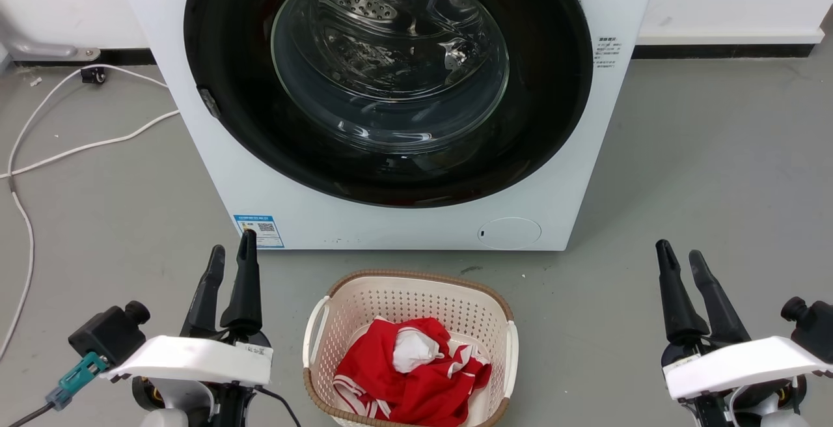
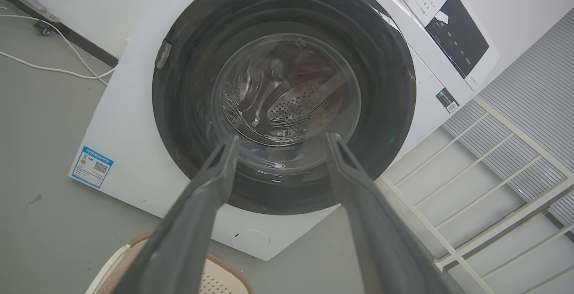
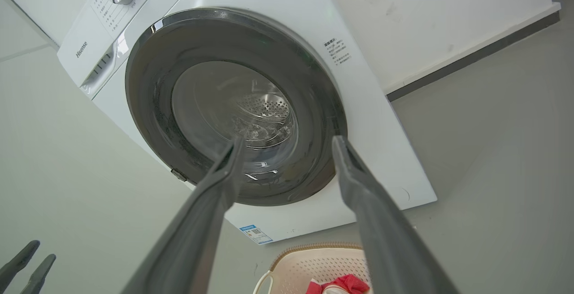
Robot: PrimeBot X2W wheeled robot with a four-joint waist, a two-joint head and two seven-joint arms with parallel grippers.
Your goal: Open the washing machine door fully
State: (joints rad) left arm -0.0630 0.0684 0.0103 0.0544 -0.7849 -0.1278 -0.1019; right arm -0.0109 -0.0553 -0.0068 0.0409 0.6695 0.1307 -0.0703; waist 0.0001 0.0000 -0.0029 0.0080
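Glossy black, the large round washing machine door [image 1: 389, 82] with its clear glass bowl sits shut in the front of the white box-shaped washing machine [image 1: 403, 222], while the left gripper [image 1: 231, 245] and right gripper [image 1: 679, 250] hover apart from it, fingers parted and empty, flanking a beige perforated plastic basket [image 1: 511, 329] on the grey floor [image 1: 716, 173]
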